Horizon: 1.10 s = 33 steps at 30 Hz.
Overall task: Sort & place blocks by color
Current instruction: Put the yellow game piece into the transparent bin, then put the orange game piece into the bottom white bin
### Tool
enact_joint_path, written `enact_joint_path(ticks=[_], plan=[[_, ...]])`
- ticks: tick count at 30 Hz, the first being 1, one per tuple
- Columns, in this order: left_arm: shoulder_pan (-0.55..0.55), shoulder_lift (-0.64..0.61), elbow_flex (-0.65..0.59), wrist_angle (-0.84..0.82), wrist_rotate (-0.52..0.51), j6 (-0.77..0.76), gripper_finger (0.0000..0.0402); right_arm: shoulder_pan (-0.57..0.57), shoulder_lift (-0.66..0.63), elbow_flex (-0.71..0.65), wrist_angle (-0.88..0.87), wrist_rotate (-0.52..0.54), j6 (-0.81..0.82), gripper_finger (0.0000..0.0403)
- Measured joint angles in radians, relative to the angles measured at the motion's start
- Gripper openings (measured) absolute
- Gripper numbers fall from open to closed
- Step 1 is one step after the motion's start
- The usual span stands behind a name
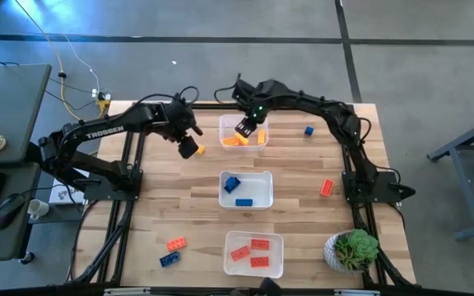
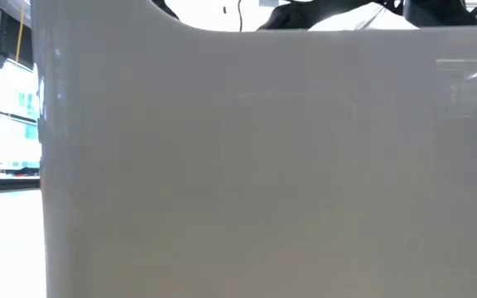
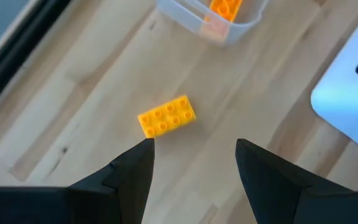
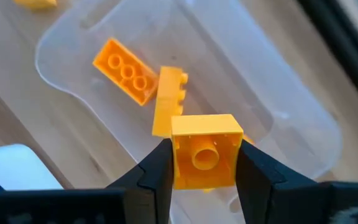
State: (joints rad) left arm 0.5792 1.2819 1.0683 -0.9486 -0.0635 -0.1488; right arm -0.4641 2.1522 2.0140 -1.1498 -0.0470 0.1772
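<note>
Yellow block in right gripper (over tub).

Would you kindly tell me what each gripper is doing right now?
Left gripper: open, empty, above a yellow brick.
Right gripper: shut on a yellow block over the tub.

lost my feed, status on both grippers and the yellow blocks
Right gripper shut on yellow block, over clear tub. Left gripper open above loose yellow brick on table. Nothing blocking.

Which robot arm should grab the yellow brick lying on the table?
The left. Its open claw hovers right over that yellow brick, while the right claw is busy holding another over the tub.
</note>
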Motion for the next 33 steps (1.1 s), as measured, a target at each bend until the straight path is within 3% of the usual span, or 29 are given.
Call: enact_joint_path(ticks=[13,21,25,33], plan=[[-0.137,0.000,0.000,-0.079,0.063,-0.077,0.0213,0.029,0.040,-0.001,-0.019,0.013,-0.003,0.0120],[-0.283,0.000,0.000,-0.146,0.090,-0.147,0.0213,0.029,0.040,-0.001,-0.020,0.067,-0.029,0.0185],[-0.349,0.000,0.000,-0.160,0.089,-0.187,0.0213,0.029,0.040,-0.001,-0.020,0.047,-0.023,0.0207],[-0.475,0.000,-0.001,-0.160,0.086,-0.273,0.0213,0.032,0.041,0.040,-0.097,-0.037,-0.002,0.0210]])
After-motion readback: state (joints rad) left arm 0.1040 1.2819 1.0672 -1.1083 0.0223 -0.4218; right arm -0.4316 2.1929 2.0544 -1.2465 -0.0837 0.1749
